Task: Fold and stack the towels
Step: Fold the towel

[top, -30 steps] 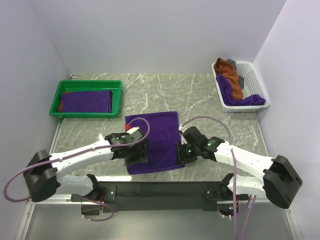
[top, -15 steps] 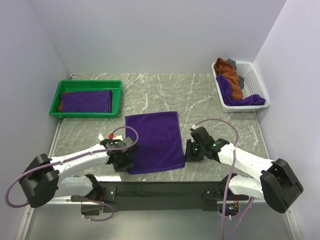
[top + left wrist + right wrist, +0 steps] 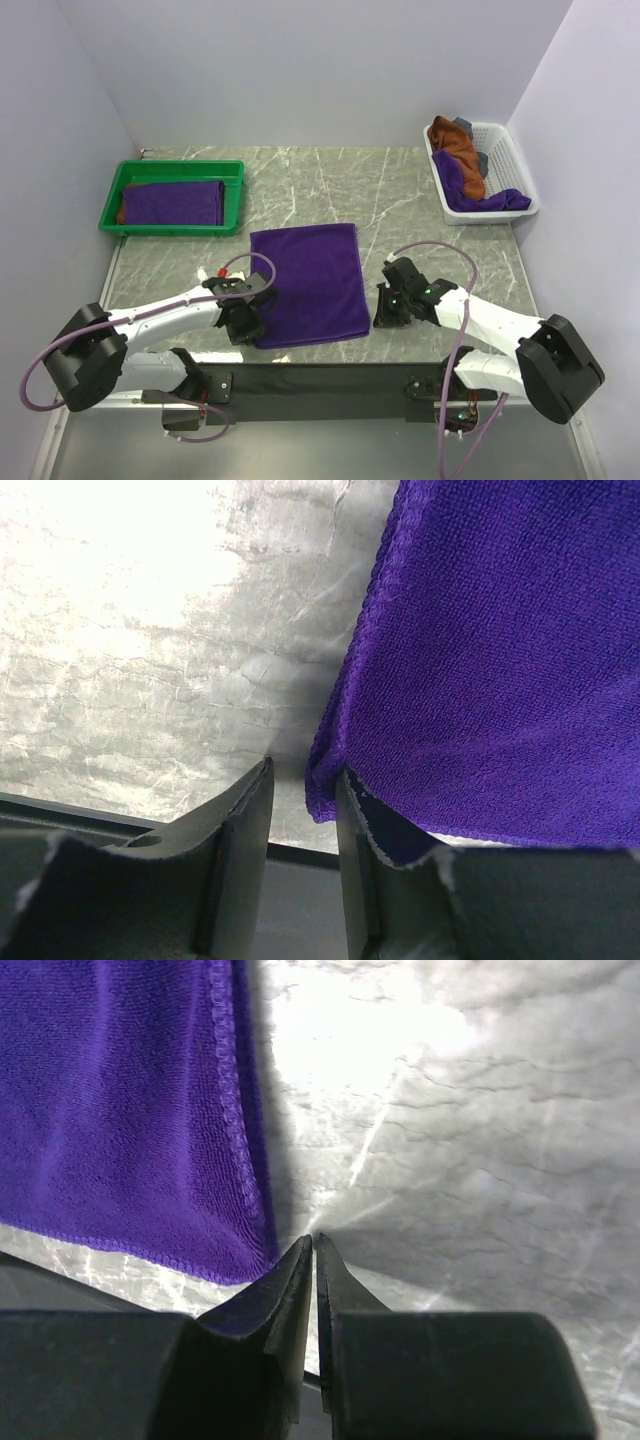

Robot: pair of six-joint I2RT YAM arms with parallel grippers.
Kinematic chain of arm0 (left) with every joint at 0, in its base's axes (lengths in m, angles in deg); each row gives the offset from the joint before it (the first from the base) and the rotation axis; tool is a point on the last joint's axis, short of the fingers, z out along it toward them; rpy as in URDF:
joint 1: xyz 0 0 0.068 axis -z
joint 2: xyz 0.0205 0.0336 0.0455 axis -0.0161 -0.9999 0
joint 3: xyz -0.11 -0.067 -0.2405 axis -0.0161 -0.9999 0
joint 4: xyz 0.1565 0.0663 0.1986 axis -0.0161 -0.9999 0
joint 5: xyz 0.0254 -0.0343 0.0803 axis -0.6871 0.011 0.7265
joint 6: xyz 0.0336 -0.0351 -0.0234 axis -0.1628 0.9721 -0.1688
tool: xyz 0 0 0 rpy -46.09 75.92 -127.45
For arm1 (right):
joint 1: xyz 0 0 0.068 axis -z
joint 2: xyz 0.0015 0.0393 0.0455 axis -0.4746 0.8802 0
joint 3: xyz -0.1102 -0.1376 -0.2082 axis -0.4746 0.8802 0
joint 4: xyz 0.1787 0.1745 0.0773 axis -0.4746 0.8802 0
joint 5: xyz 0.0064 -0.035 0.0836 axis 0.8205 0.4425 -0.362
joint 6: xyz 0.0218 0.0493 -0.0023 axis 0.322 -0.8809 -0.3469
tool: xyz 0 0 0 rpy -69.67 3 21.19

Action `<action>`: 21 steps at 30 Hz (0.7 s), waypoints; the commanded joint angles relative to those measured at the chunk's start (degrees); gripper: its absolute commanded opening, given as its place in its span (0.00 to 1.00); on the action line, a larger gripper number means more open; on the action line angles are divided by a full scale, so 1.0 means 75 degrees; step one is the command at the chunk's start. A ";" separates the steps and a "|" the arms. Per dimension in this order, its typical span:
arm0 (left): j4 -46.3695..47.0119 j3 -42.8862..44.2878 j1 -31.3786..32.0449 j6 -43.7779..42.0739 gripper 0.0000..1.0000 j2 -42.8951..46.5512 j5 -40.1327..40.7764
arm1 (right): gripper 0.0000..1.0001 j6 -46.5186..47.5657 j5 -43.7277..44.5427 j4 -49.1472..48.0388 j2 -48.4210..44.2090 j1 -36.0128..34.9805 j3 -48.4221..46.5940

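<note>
Worktop [image 3: 400,190] is running under both jaws. Left arm [image 3: 160,315] and right arm [image 3: 490,320] are reaching low over its near edge.

Flat purple towel [image 3: 308,285] is lying spread between the two jaws, unfolded, with its near corners at the jaw tips.

White basket [image 3: 503,150] is sitting well ahead and to the right of the right jaws. It is holding a rust towel [image 3: 458,145] and another purple towel [image 3: 465,185], both unfolded.

Green tray [image 3: 175,166] is sitting well ahead and to the left of the left jaws. It is carrying a folded purple towel [image 3: 172,203], and a rust edge is showing under it.

Left jaws are standing a little apart, not clamped. The towel's near-left corner [image 3: 322,798] is sitting in the gap against the right-hand finger.

Right jaws are looking clenched to a thin slit, with no cloth visible between them. The towel's near-right corner [image 3: 262,1258] is lying just beside the left-hand finger, outside the grip.

Step judged: grabbing the two near corners for the first fold of the third towel.

Next move is calling for a real pinch on both corners. The left jaws are needing only to clamp. The right jaws are likely needing to release, shift toward the cloth and re-pinch. Then both are needing to lift together and carry the near edge over to the far edge.
</note>
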 commanded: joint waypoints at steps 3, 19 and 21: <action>-0.0154 0.0043 -0.0035 -0.0116 0.38 -0.0025 -0.0006 | 0.15 0.0078 0.0211 0.0227 -0.0616 0.0114 -0.0082; 0.0080 -0.0133 -0.0023 -0.0152 0.31 0.0058 -0.0193 | 0.34 -0.0343 -0.0856 -0.1096 -0.0078 0.0079 0.0234; 0.0104 -0.0144 -0.0023 -0.0152 0.30 0.0069 -0.0194 | 0.34 -0.0402 -0.0927 -0.1285 -0.0031 0.0067 0.0328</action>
